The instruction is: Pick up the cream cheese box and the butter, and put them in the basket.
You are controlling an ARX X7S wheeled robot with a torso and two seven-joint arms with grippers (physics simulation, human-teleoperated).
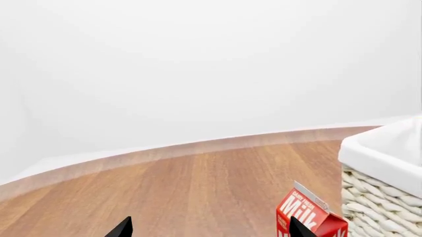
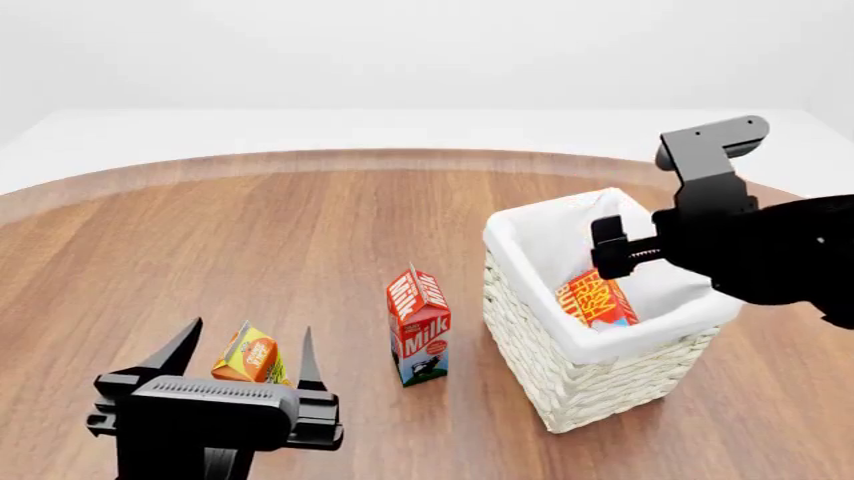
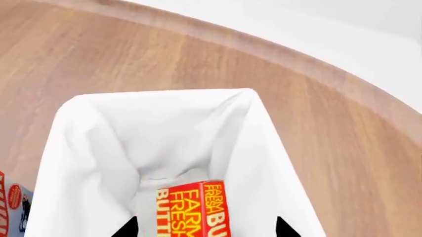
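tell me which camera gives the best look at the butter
The right wrist view: the butter fills the lower middle, its yellow lettering readable, inside the basket, between the right gripper fingertips. The head view shows it smaller, partly behind the right arm, in the basket. The left wrist view does not show it.

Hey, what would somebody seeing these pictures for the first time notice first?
Probably the white wicker basket at the right of the wooden table, with the red butter inside its liner under the right gripper. Then the milk carton standing just left of it.
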